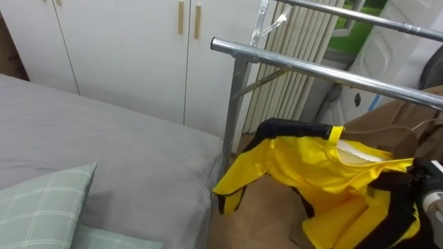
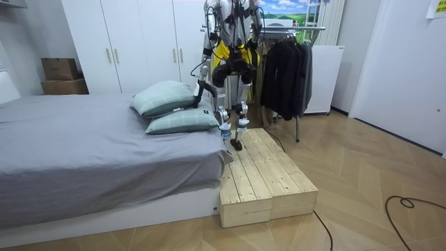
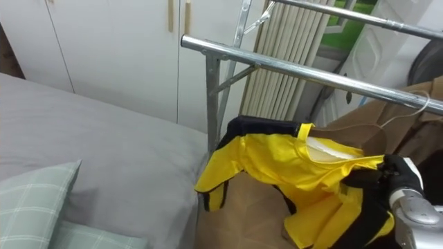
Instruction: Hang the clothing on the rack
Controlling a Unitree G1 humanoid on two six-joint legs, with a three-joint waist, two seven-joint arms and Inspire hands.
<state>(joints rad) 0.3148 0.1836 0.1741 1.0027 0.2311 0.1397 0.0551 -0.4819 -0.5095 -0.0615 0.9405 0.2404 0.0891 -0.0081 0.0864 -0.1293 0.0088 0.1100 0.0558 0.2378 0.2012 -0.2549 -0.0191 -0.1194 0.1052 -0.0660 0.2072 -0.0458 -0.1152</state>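
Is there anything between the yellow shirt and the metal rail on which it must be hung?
Nothing visible. The right hand holds the yellow shirt below the metal rail, and the space between them is open. Brown clothes hang further to the right.

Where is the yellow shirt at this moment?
In the eye views the yellow shirt hangs at lower right, below the metal rail and past the corner of the bed. The right hand grips it near the collar.
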